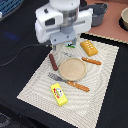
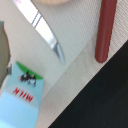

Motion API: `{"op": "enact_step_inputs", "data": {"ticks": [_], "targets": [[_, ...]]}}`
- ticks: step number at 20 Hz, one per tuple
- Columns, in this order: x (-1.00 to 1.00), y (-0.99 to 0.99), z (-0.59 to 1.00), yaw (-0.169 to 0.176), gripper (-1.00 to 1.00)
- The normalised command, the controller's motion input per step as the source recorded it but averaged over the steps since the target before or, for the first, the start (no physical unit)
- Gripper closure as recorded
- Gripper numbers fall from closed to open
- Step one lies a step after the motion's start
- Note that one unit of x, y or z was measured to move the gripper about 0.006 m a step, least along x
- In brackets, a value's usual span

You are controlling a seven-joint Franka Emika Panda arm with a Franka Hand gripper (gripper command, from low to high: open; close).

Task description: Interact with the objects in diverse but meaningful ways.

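My gripper (image 1: 67, 46) hangs over the far part of the beige placemat (image 1: 40, 82); its fingers are blurred, so I cannot tell how they stand. A small white milk carton (image 2: 22, 100) with blue-green sides fills the near corner of the wrist view; in the exterior view the carton (image 1: 66, 53) shows just below the fingers. A brown sausage (image 1: 52, 62) (image 2: 105, 30) lies at the mat's edge, toward the exterior view's left of the gripper. An orange-yellow ridged block (image 1: 89, 48) lies at the far right. A bright yellow box (image 1: 59, 94) lies near the front.
A tan plate (image 1: 73, 68) sits mid-mat, an orange-handled knife (image 1: 91, 61) beside it. An orange-handled fork lies in front of the plate; the knife blade (image 2: 45, 30) shows in the wrist view. A grey pot (image 1: 97, 12) and a bowl (image 1: 125, 19) stand behind.
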Motion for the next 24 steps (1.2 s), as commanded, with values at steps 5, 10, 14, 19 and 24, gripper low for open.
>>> {"op": "enact_step_inputs", "data": {"ticks": [5,10,14,19,24], "targets": [[0.09,0.75,0.21,0.0,-1.0],[0.01,0.78,0.02,0.0,-1.0],[-0.11,0.61,-0.05,-0.013,-1.0],[-0.27,0.23,-0.06,-0.073,-1.0],[-0.28,0.0,-0.03,-0.238,-1.0]]}}
